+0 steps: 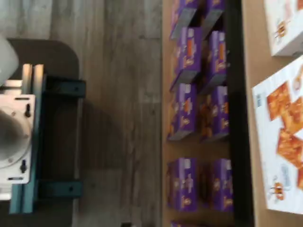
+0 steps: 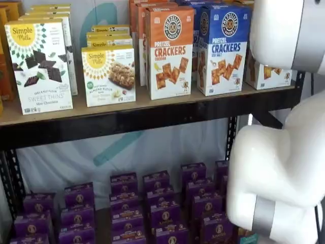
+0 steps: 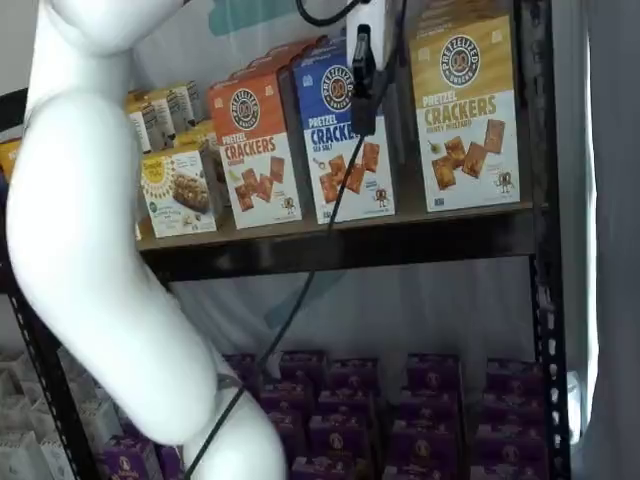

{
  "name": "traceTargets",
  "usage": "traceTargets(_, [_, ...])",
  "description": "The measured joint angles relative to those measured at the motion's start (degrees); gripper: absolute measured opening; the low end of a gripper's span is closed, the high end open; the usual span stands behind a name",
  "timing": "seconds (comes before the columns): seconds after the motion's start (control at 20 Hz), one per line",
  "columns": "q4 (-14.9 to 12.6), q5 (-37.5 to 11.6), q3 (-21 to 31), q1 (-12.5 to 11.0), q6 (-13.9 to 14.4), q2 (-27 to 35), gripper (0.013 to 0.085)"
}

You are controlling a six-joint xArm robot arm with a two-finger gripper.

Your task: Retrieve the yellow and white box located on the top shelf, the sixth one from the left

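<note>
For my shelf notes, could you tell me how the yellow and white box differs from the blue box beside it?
The yellow and white box has a mustard-yellow top; the blue box has a blue one. The yellow one stands at the shelf's end, the blue one beside the orange box. Both stand upright, similar in size, picturing crackers.

The wrist view looked straight down past the dark mount (image 1: 52, 142) onto the purple boxes (image 1: 187, 111) (picture turned sideways). The 2 shelf views faced the top shelf (image 2: 152, 119) (image 3: 340, 245) from the front, 1 nearly square-on, 1 angled. Both shared the orange box (image 2: 170, 51) (image 3: 255, 145) and blue box (image 2: 223, 48) (image 3: 345, 130).
</note>
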Motion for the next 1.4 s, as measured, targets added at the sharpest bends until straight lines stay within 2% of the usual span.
traceTargets(0.1, [2.3,-0.6,0.0,-1.2,-0.2,-0.3,0.0850])
traceTargets(0.4, [14.0,-4.9,1.6,-6.3,0.3,-1.9,0.0850])
traceTargets(0.65, [19.3,-9.8,2.4,-8.2,0.1,-2.5,0.0850])
traceTargets(0.85, [21.0,-15.1,2.9,-8.4,-1.3,-1.7,0.0850])
traceTargets(1.05, [21.3,-19.9,2.6,-7.8,-3.1,0.1,0.0850])
traceTargets(1.4, [19.2,-23.9,0.3,-6.3,-4.5,3.3,0.0850])
